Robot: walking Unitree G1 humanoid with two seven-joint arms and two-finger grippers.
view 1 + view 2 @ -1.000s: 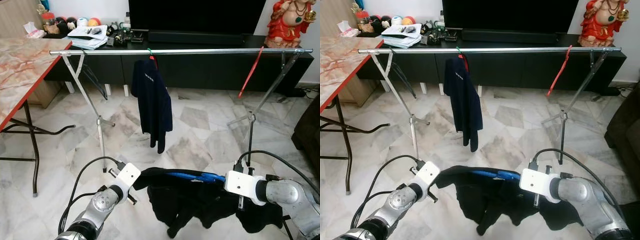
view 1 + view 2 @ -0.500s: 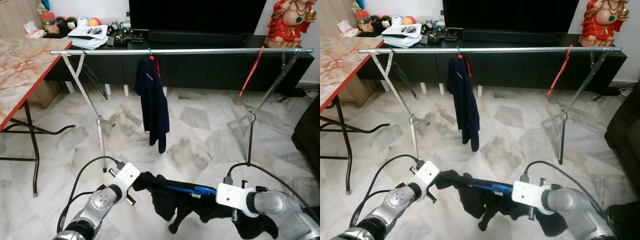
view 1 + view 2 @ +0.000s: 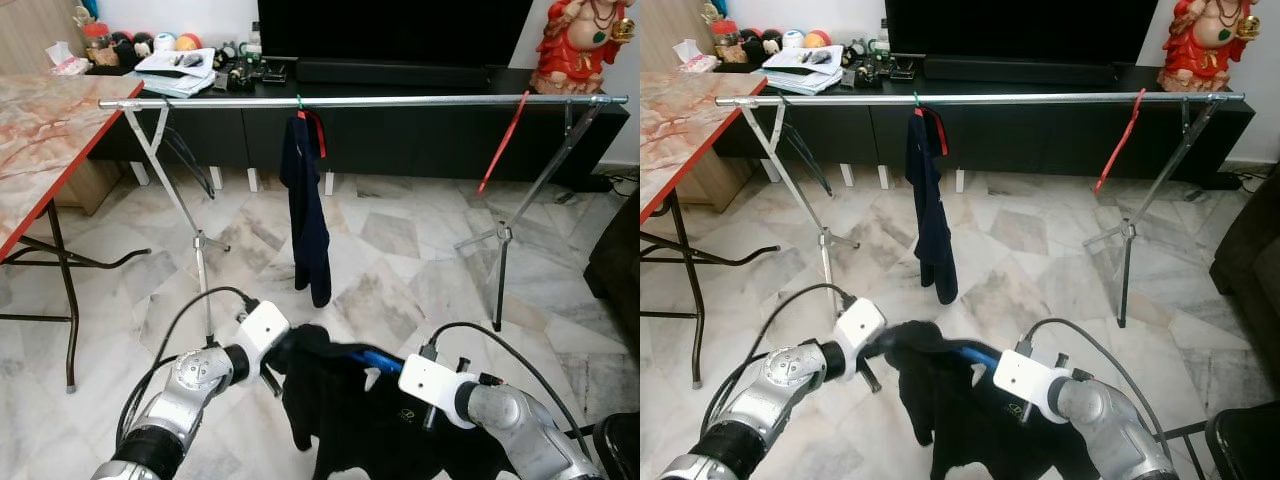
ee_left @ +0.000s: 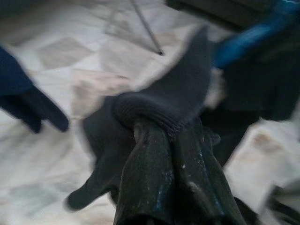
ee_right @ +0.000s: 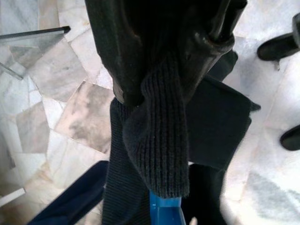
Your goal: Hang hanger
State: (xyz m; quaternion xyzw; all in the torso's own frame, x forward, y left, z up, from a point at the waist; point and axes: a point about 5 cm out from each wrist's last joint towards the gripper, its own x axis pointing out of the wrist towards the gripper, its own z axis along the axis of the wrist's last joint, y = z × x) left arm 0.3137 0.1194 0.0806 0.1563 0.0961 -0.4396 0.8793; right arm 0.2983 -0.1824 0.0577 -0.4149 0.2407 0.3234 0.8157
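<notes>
Blue hanger [image 3: 375,358] low in front, well below and nearer than the rail, draped in a black knit garment [image 3: 350,420], carried between both arms. Left gripper [image 4: 168,136] at the garment's left end, fingers [image 4: 147,154] pressed together on a bunched ribbed fold of black knit. Right gripper [image 5: 173,79] at the other end, fingers [image 5: 117,56] clamped on a ribbed cuff of the same garment, blue plastic of the hanger just beyond the cuff. Rest of the garment hanging down in loose folds between the two silver arms, above the marble floor [image 3: 400,250].

Beyond, a metal clothes rail [image 3: 400,101] running across on folding legs. On it, a navy garment [image 3: 305,210] hung from a green-hooked hanger, turned nearly edge-on, and further right a red hanger [image 3: 503,140] dangling at a slant. Behind the rail, a dark TV counter [image 3: 430,120] with papers [image 3: 178,70] and clutter at its left end, a red figurine [image 3: 578,45] at its right. At far left, a red-edged marble-top table [image 3: 50,140]
</notes>
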